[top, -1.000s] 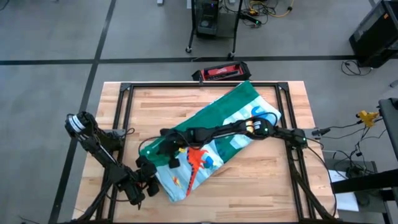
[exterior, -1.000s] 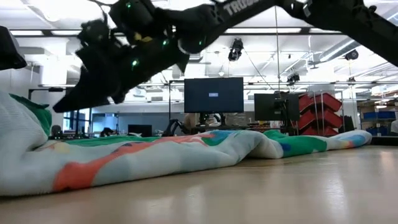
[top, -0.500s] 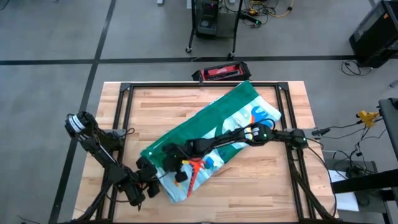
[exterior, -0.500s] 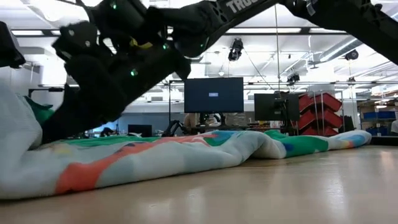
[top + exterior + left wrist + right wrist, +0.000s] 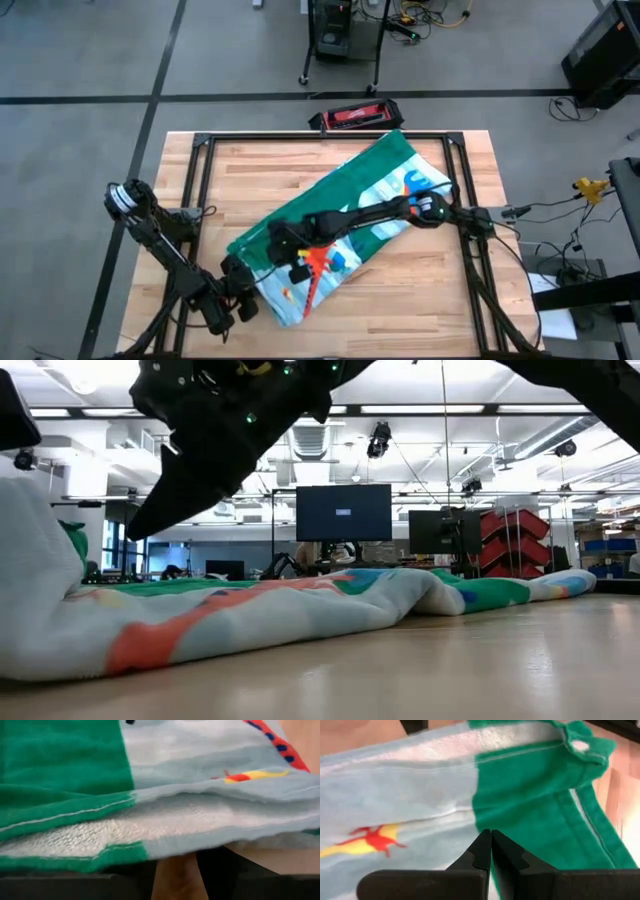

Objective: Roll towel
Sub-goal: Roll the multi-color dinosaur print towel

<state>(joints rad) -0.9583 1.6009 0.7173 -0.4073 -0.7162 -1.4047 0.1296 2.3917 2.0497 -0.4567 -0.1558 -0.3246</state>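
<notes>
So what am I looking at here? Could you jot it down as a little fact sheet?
Surface: wooden table
Item: dinosaur-print towel with green border, lying diagonally, partly folded
Left gripper: at the towel's near end, with the edge layers between its fingers
Right gripper: shut, empty, above the towel's green border
Beyond the table: red and black case on the floor

Bright, even overhead lighting with soft shadows. Ceiling light strips [image 5: 420,408] glare at twelve o'clock in the low view. The right wrist view's towel [image 5: 200,820] is blurred.
</notes>
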